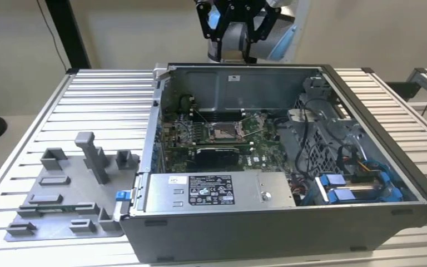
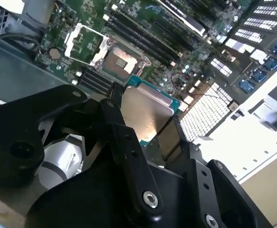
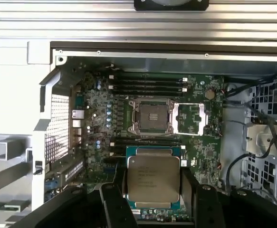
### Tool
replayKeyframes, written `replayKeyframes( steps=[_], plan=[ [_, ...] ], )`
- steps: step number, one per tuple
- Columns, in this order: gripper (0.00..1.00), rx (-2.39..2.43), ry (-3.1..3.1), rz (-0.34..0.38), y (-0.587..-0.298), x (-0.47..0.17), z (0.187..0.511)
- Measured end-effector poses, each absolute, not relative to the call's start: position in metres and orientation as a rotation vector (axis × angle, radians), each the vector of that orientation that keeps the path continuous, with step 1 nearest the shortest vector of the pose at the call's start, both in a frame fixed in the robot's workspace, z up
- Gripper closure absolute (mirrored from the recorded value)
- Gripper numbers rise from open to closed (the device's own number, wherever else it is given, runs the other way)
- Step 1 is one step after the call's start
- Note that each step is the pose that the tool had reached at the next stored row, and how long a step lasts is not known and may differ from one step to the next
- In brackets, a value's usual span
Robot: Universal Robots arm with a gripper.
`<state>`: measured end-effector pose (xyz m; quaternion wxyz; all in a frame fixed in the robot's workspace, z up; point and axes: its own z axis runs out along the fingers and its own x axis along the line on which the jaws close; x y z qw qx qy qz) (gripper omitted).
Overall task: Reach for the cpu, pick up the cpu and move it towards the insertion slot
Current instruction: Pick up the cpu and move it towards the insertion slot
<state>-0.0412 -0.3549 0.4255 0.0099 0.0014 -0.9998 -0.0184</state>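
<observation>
Exterior view: gripper (image 1: 236, 25) at top centre of frame, above the rear wall of the open computer case (image 1: 391, 167); insertion slot (image 1: 223, 132) at frame centre; grey fixture tray (image 1: 50, 231) at lower left on the tabletop (image 1: 102, 105).

Second wrist view: cpu (image 2: 145, 114) at centre, clamped between black fingers (image 2: 124, 137); socket at upper left.

First wrist view: cpu at lower centre, clamped; slot just above it in frame, apart.

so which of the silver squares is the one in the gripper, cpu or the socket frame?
The cpu: its plain pale face sits between the gripper fingers, above the board. The insertion slot is the dark-centred frame fixed on the motherboard.
</observation>
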Motion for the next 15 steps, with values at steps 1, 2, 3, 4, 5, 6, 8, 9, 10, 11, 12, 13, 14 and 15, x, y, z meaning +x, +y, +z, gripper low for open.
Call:
replayKeyframes(
  steps=[1,2,3,4,5,6,8,9,10,11,12,13,14,15],
  plan=[
    [1.00,0.004,-3.121,-0.058,-0.352,-0.041,0.425],
    [1.00,0.004,-3.121,-0.058,-0.349,-0.041,0.424],
    [1.00,0.004,-3.121,-0.058,-0.346,-0.041,0.424],
    [1.00,0.004,-3.121,-0.058,-0.343,-0.041,0.423],
    [1.00,0.004,-3.121,-0.058,-0.340,-0.041,0.423],
    [1.00,0.004,-3.121,-0.058,-0.338,-0.041,0.423],
    [1.00,0.004,-3.121,-0.058,-0.333,-0.041,0.422],
    [1.00,0.004,-3.121,-0.058,-0.330,-0.041,0.422],
    [1.00,0.004,-3.121,-0.058,-0.326,-0.041,0.422],
    [1.00,0.004,-3.121,-0.058,-0.323,-0.041,0.421],
    [1.00,0.003,-3.121,-0.058,-0.321,-0.041,0.421],
    [1.00,0.003,-3.121,-0.058,-0.320,-0.041,0.421],
    [1.00,0.003,-3.121,-0.057,-0.319,-0.041,0.421],
    [1.00,0.004,-3.121,-0.058,-0.319,-0.041,0.421]
  ],
)
